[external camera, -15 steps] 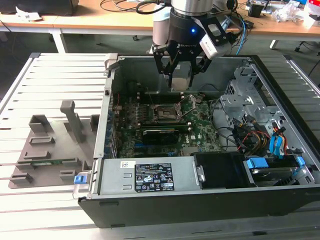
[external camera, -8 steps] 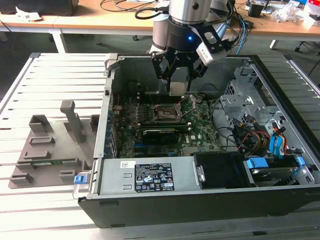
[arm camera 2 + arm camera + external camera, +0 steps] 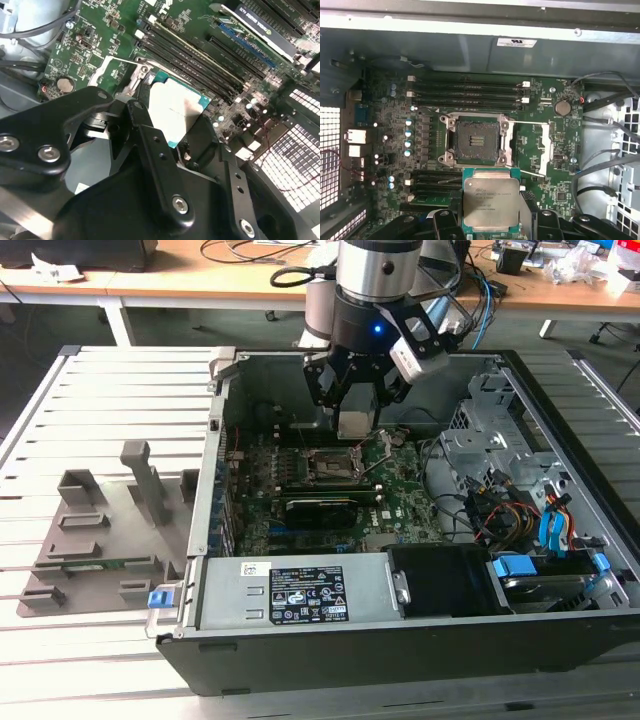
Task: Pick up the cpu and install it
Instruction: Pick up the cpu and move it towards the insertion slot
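1. Silvery-grey metal on top, green at the rim: the cpu [image 3: 490,202], clamped by two opposite edges in the pincer [image 3: 492,222].
2. Hangs inside the open computer case [image 3: 300,640], above the green motherboard [image 3: 555,165] and, by the look of it, clear of the board, with the black fingers [image 3: 147,140] closed against its sides.
3. Lies just beside the socket [image 3: 476,140] in the first wrist view, not squarely over it. In the exterior view, appears a little to the far side of the socket and above it.
4. Picking up: done, judging by the hold and the height off the board.
5. Installing: not yet done. Socket empty, contact field bare, metal frame swung open.
6. Grey holder blocks [image 3: 110,530] on the slatted tabletop [image 3: 100,390], at the exterior view's left, just beside the case.
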Available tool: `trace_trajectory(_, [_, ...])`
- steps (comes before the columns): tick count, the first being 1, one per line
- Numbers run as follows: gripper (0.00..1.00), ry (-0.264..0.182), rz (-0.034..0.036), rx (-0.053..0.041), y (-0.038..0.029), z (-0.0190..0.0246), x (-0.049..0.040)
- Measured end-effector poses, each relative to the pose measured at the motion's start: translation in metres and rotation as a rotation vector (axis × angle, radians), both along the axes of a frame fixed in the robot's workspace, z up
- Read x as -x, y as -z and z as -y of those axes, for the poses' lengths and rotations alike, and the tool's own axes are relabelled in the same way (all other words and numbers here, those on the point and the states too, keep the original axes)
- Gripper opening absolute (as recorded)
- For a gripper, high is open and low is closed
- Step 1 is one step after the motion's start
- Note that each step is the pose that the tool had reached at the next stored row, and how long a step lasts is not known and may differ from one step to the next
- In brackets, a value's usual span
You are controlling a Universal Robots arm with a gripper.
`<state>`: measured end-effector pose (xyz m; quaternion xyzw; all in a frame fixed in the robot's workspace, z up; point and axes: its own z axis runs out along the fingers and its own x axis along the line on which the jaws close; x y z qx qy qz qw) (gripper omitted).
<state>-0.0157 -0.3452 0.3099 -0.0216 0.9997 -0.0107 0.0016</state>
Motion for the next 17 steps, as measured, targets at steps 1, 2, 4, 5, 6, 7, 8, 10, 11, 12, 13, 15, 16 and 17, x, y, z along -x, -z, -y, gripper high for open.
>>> trace_trajectory(1, [0.54, 0.000, 0.0000, 0.0001, 0.0019, 0.0000, 0.0000])
trace_trajectory(2, [0.54, 0.000, 0.0000, 0.0001, 0.0030, 0.0000, 0.0000])
trace_trajectory(4, [0.54, 0.000, 0.0000, 0.0000, 0.0067, 0.0000, 0.0000])
trace_trajectory(5, [0.54, 0.000, 0.0000, 0.0000, 0.0079, 0.0000, 0.0000])
trace_trajectory(6, [0.54, 0.000, 0.0000, -0.0001, 0.0089, 0.0000, 0.0000])
trace_trajectory(7, [0.54, 0.000, 0.0000, 0.0000, 0.0097, 0.0000, 0.0000])
trace_trajectory(8, [0.54, 0.000, 0.0000, 0.0000, 0.0110, 0.0000, 0.0000])
trace_trajectory(10, [0.54, 0.000, 0.0000, 0.0000, 0.0129, 0.0000, 0.0000])
trace_trajectory(11, [0.54, 0.000, 0.0001, 0.0000, 0.0135, -0.0001, 0.0000])
trace_trajectory(12, [0.54, 0.000, 0.0000, 0.0000, 0.0150, -0.0001, 0.0000])
trace_trajectory(13, [0.54, 0.000, -0.0001, 0.0003, 0.0157, 0.0000, 0.0000])
trace_trajectory(15, [0.54, 0.000, 0.0000, 0.0001, 0.0159, 0.0000, 0.0000])
trace_trajectory(16, [0.54, 0.000, 0.0000, 0.0001, 0.0159, -0.0001, 0.0000])
trace_trajectory(17, [0.54, 0.000, 0.0000, 0.0001, 0.0160, -0.0001, 0.0000])
